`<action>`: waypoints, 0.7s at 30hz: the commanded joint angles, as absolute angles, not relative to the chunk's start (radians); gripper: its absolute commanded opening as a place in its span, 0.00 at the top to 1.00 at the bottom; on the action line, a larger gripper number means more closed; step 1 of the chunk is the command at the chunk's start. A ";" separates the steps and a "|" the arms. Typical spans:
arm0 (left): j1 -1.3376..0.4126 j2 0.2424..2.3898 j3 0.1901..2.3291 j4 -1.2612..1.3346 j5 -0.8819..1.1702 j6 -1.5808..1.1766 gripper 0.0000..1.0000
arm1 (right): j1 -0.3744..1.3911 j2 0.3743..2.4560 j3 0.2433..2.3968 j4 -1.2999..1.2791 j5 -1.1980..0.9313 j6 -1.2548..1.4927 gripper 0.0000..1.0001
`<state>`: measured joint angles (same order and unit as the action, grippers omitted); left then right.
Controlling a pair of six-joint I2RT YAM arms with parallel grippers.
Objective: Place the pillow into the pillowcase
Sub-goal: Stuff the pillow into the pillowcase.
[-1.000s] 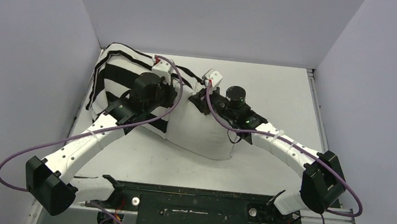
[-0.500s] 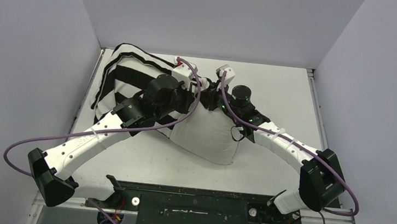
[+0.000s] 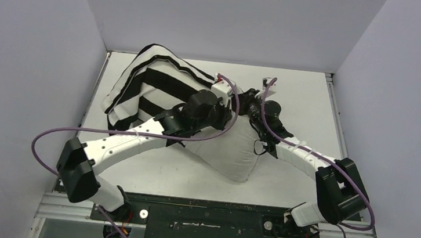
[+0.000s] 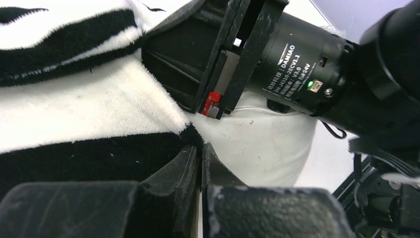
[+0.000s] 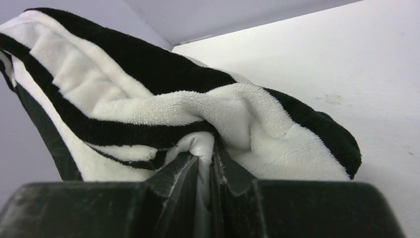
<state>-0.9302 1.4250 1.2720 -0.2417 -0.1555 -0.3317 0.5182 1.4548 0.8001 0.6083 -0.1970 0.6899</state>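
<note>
The black-and-white striped pillowcase [image 3: 148,84] lies bunched at the back left, its open end drawn over the upper end of the off-white pillow [image 3: 233,156]. My left gripper [image 4: 200,148] is shut on the black edge of the pillowcase [image 4: 74,114], right beside the pillow [image 4: 257,144]. My right gripper [image 5: 208,151] is shut on a pinched fold of the pillow [image 5: 200,144], with the pillowcase [image 5: 148,106] heaped over and around it. In the top view both wrists meet near the pillow's top corner, and the fingertips are hidden there.
The right arm's black motor housing [image 4: 297,59] sits very close in front of the left wrist camera. The white table [image 3: 309,99] is walled on the left, back and right. Purple cables [image 3: 49,138] loop beside both arms.
My left arm has swung right and carried the pillowcase edge further over the pillow. The right gripper has shifted right and back with the pillow's corner, and the pillow has tilted.
</note>
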 commanded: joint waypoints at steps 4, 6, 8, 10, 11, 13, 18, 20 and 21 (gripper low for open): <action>-0.937 1.560 1.303 0.094 0.201 -0.445 1.00 | 0.499 1.497 0.724 0.769 0.026 0.875 0.98; -0.888 1.595 1.354 0.052 0.240 -0.447 0.99 | 0.493 1.471 0.746 0.677 0.012 0.803 0.88; -0.861 1.600 1.392 -0.010 0.217 -0.416 0.86 | 0.488 1.423 0.753 0.583 0.021 0.726 0.76; -0.836 1.589 1.426 -0.085 0.194 -0.377 0.74 | 0.478 1.361 0.748 0.498 0.033 0.658 0.61; -0.822 1.579 1.436 -0.112 0.181 -0.366 0.69 | 0.473 1.326 0.742 0.470 0.031 0.627 0.53; -0.787 1.548 1.446 -0.158 0.149 -0.362 0.63 | 0.467 1.260 0.729 0.439 0.017 0.541 0.39; -0.672 1.501 1.443 -0.267 0.115 -0.353 0.60 | 0.462 1.177 0.803 0.242 -0.111 0.311 0.22; -0.629 1.486 1.420 -0.289 0.095 -0.348 0.60 | 0.462 1.161 0.823 0.191 -0.122 0.276 0.13; -0.606 1.479 1.404 -0.289 0.101 -0.353 0.60 | 0.462 1.159 0.837 0.166 -0.130 0.272 0.11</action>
<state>-0.6994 1.5299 1.3949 -0.2214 0.1394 -0.3717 0.4587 1.1965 0.7662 0.2939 -0.0547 0.4236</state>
